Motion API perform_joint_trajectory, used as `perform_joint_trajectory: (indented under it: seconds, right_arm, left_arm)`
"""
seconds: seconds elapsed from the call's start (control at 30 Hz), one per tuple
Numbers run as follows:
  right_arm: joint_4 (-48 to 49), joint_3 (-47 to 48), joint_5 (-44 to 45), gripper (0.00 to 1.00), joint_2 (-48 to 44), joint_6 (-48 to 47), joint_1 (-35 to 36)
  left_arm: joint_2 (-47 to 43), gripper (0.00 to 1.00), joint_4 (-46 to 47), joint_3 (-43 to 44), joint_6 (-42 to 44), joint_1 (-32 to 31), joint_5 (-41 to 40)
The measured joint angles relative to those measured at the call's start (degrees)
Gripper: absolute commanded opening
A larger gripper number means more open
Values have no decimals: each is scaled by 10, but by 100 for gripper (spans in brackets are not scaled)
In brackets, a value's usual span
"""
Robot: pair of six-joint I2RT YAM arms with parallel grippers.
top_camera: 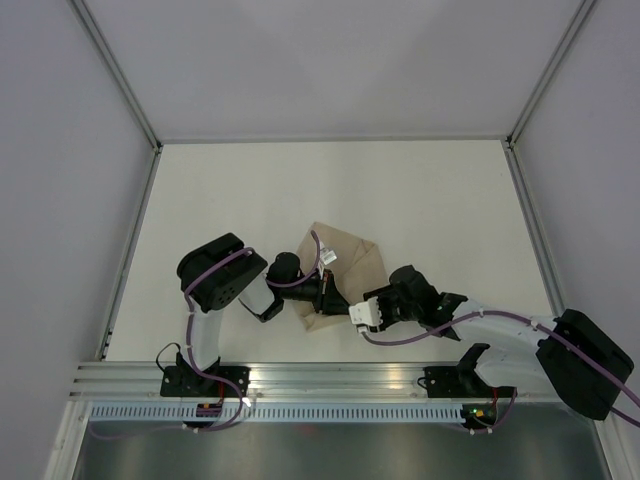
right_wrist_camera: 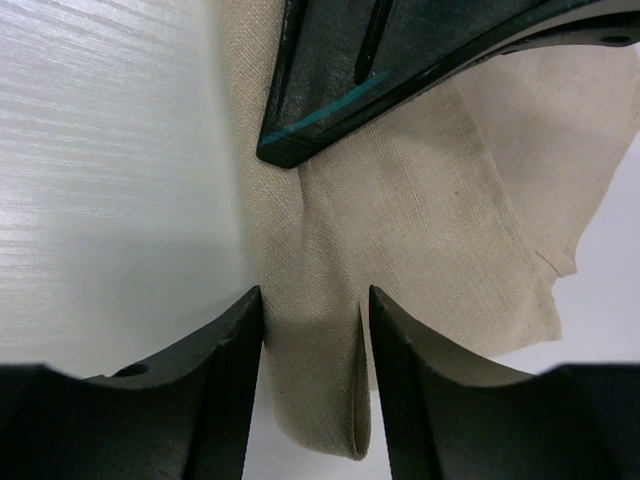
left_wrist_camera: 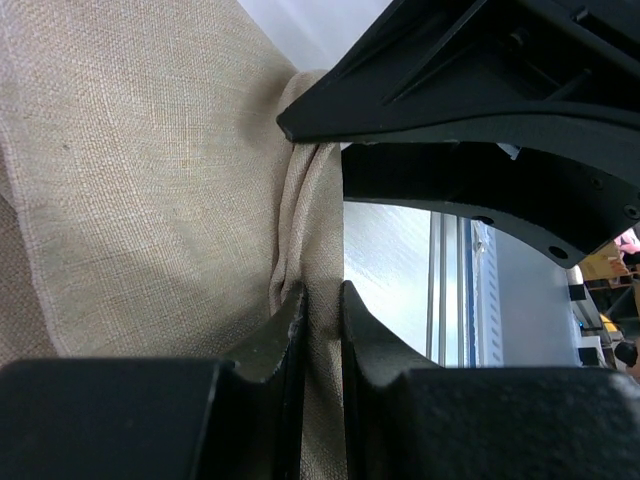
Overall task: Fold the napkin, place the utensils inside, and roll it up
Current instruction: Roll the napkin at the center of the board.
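The beige napkin (top_camera: 350,262) lies bunched near the middle of the white table (top_camera: 300,190). My left gripper (top_camera: 328,297) is shut on a narrow upright fold of the napkin (left_wrist_camera: 150,180), the cloth pinched between its two fingers (left_wrist_camera: 322,295). My right gripper (top_camera: 350,312) comes in from the right, close to the left one. In the right wrist view it (right_wrist_camera: 315,300) stands open around a doubled flap of the napkin (right_wrist_camera: 430,200). The left finger touches the cloth and the right one stands a hair off. The utensils are out of view.
An aluminium rail (top_camera: 330,375) runs along the near table edge, with both arm bases on it. White walls enclose the table on three sides. The two grippers nearly touch: the right one's black body (left_wrist_camera: 480,90) fills the top of the left wrist view.
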Motion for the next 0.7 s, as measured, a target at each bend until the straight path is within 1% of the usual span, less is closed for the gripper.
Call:
perform_joint_trajectory:
  seconds: [0.13,0.23,0.33,0.43,0.57,0.7]
  right_arm:
    - [-5,-2,11,62,-10,-2,0]
    - [-50,28,11,62,-11,4,0]
    - [-117,73,-2,61,-14,16,-1]
    - [-160,116,-20,60,-30,23,-1]
    - [-188,124,-31,57,-66,25,-1]
    - [-216,114,-44,54,-71,24,-1]
  left_arm:
    - [0,2,0,0,0,0,1]
    - [0,2,-1,0,0,0,2]
    - [0,2,-1,0,0,1,2]
    - [0,2,-3,0,0,1,2]
    - [0,2,-3,0,0,1,2]
    - [0,2,-4,0,0,1,2]
